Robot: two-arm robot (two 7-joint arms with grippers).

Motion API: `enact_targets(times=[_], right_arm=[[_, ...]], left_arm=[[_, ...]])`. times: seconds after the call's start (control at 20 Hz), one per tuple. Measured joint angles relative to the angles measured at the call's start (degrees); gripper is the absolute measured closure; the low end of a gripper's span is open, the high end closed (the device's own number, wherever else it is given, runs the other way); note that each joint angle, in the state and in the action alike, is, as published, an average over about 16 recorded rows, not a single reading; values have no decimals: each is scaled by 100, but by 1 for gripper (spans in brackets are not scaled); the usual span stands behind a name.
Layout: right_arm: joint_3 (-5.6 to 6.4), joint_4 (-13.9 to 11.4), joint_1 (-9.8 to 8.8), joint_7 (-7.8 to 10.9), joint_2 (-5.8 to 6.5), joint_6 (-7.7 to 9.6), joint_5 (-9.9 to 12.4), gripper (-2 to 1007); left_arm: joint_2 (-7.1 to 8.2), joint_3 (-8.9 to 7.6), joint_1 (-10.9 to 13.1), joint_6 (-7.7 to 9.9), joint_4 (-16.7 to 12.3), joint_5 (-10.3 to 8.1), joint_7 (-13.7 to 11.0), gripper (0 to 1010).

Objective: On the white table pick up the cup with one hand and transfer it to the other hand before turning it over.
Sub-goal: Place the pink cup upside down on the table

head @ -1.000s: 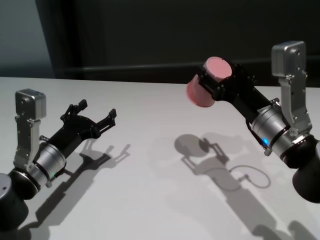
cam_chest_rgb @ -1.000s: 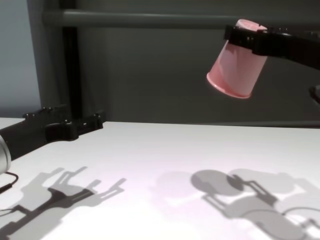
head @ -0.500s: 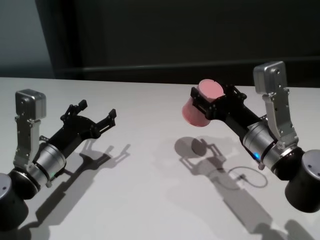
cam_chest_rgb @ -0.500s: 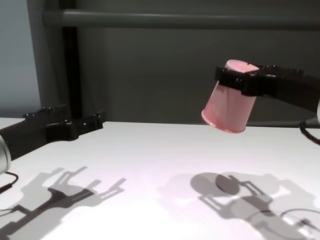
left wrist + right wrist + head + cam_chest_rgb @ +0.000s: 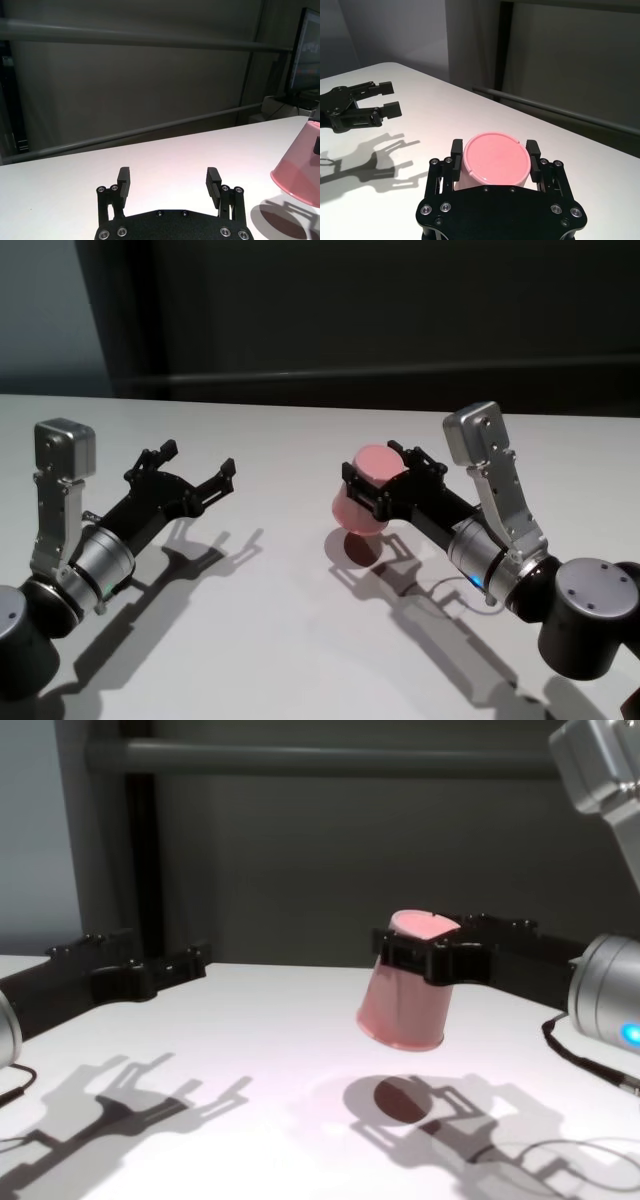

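One smooth pink cup point(image 5: 362, 499), round and upside down, is pinched by my right gripper point(image 5: 383, 485). My left gripper point(image 5: 186, 472) is spread wide over the flat white table point(image 5: 270, 640).

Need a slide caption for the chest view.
Right gripper holds the pink cup upside down just above the white table; left gripper waits open.

A dark grey wall point(image 5: 300, 860) fills the upper part of the chest view, with a horizontal rail point(image 5: 300, 758) running across the top and a dark vertical post point(image 5: 140, 830) at left. A paler blue-grey wall panel point(image 5: 40, 820) sits in the upper left. Hard light throws sharp shadows point(image 5: 130, 1105) across the lower frame.
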Motion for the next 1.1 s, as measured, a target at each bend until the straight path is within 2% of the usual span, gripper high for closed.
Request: enact_targets(times=[0.3, 0.6, 0.85, 1.1], right_arm=[[-199, 256, 97, 169, -109, 71, -238, 268], [-323, 465, 152, 315, -185, 112, -432, 268], [-339, 589, 159, 419, -240, 111, -522, 268], [-302, 665, 137, 505, -289, 108, -556, 268]], left_arm=[[0, 0, 0, 0, 0, 0, 0, 9], [0, 0, 0, 0, 0, 0, 0, 9], [0, 0, 0, 0, 0, 0, 0, 9], [0, 0, 0, 0, 0, 0, 0, 9]])
